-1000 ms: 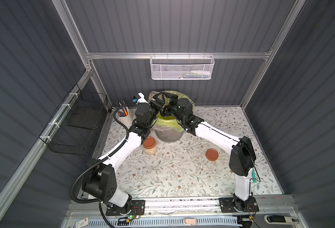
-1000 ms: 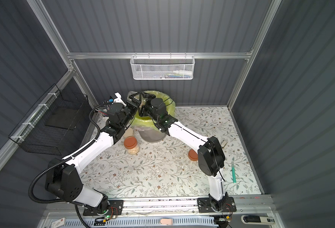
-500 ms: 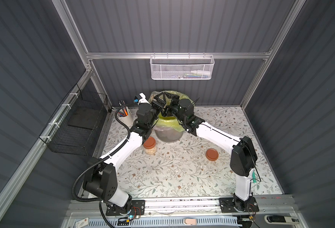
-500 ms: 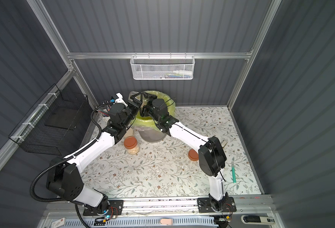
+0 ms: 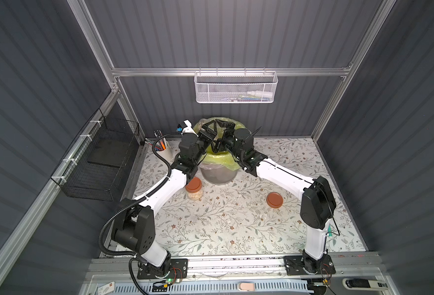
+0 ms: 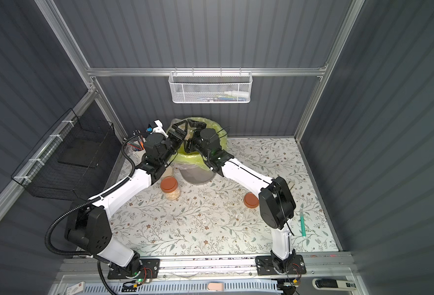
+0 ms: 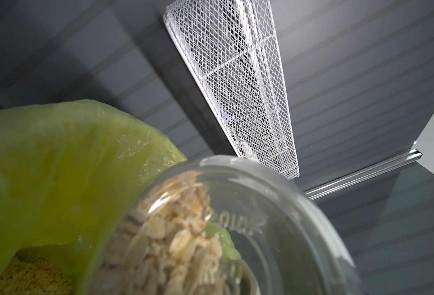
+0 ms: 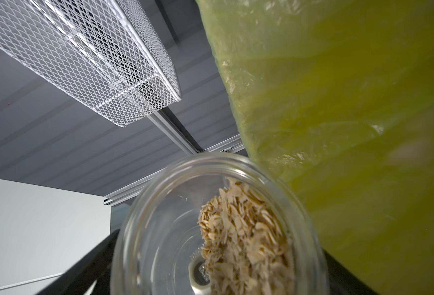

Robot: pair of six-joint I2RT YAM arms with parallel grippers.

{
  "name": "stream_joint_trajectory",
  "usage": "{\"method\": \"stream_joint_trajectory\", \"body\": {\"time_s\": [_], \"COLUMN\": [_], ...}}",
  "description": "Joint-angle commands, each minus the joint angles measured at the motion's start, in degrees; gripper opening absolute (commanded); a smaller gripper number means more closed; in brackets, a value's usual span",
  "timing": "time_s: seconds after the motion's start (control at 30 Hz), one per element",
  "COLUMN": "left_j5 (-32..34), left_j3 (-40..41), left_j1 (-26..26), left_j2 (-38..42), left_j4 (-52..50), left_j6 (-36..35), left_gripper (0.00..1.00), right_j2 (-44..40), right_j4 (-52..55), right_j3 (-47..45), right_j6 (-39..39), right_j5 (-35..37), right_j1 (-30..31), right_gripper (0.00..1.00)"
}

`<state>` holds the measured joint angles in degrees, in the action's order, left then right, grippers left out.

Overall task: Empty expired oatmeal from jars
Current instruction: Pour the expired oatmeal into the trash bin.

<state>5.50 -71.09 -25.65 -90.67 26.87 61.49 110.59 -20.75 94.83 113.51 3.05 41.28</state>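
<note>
A clear glass jar (image 7: 249,229) with no lid hangs tilted over the grey bin (image 5: 219,176), which is lined with a yellow-green bag (image 5: 224,161). My left gripper (image 5: 210,129) is shut on it, and that wrist view looks at its embossed base. Oatmeal (image 8: 246,229) lies along the lower side of the jar (image 8: 218,224); more oatmeal (image 7: 26,278) sits in the bag. My right gripper (image 5: 224,127) is open at the jar's mouth, one black finger (image 8: 83,268) beside the glass. A second jar (image 5: 194,189), brown-lidded, stands by the bin. A loose brown lid (image 5: 274,200) lies to the right.
A pale lid (image 6: 168,171) peeks from under my left arm. A white pen cup (image 5: 163,150) stands at the back left beside a black wire basket (image 5: 103,158). A white mesh basket (image 5: 235,88) hangs on the back wall. A green pen (image 6: 302,224) lies far right.
Both grippers have shifted slightly to the right above the bin, still meeting at the jar. The right gripper's fingers have spread apart.
</note>
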Motion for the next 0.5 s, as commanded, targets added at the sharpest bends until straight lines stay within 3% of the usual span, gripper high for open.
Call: {"method": "stream_joint_trajectory", "body": {"time_s": [0.0, 0.47], "left_j5": [-0.2, -3.0], "left_j3": [-3.3, -7.2], "left_j1": [0.7, 2.5], "left_j2": [0.0, -1.3], "left_j4": [5.0, 5.3], "left_j6": [-1.7, -2.3], "left_gripper": [0.43, 0.41], "right_j2": [-3.2, -5.1], "right_j4": [-0.3, 2.4], "right_j3": [-0.8, -1.9], "right_j6": [-0.7, -1.9], "right_j5": [-0.8, -3.8], "right_j1": [-0.1, -0.4], "right_gripper": [0.99, 0.99]}}
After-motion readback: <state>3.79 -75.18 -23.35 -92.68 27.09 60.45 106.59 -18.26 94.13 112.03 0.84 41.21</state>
